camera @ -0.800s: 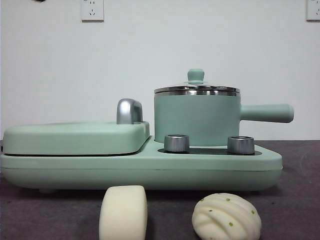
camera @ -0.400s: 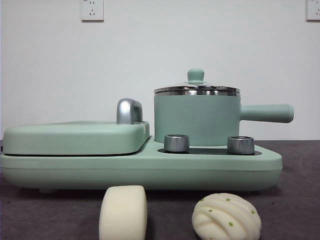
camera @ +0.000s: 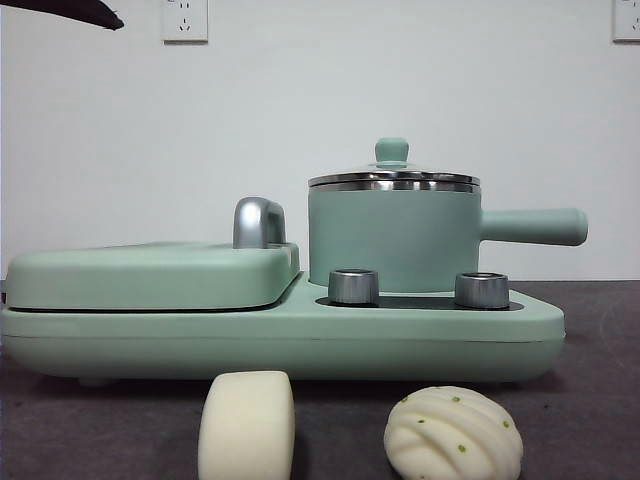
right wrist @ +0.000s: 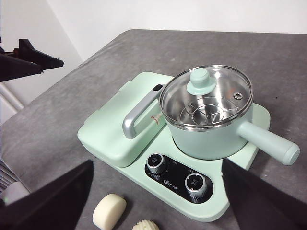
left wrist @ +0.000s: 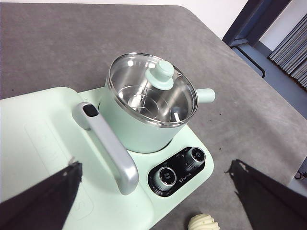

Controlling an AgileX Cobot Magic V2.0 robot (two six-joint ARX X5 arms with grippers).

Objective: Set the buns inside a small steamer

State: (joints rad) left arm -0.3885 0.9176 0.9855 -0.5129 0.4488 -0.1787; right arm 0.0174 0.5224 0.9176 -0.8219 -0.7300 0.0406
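I work over a dark grey, felt-like table that runs back to a plain white wall. Two white wall sockets sit high on that wall, one toward each top corner of the front view. Past the table's far edge, my left wrist camera catches a dark door frame.

My left gripper hangs high above the mint-green cooker base, its two jaws spread wide and holding nothing. My right gripper also hovers above the table, jaws spread wide and empty.

One small steamer stands on the cooker base, its glass lid on, one green knob on top and one straight handle pointing sideways. Beside it lies one flat lidded griddle section with one silver handle. Two metal dials sit in front of the steamer.

I count two buns, both on the table in front of the cooker and apart from each other: one smooth roll, and one ridged bun with green specks. Neither touches the cooker.
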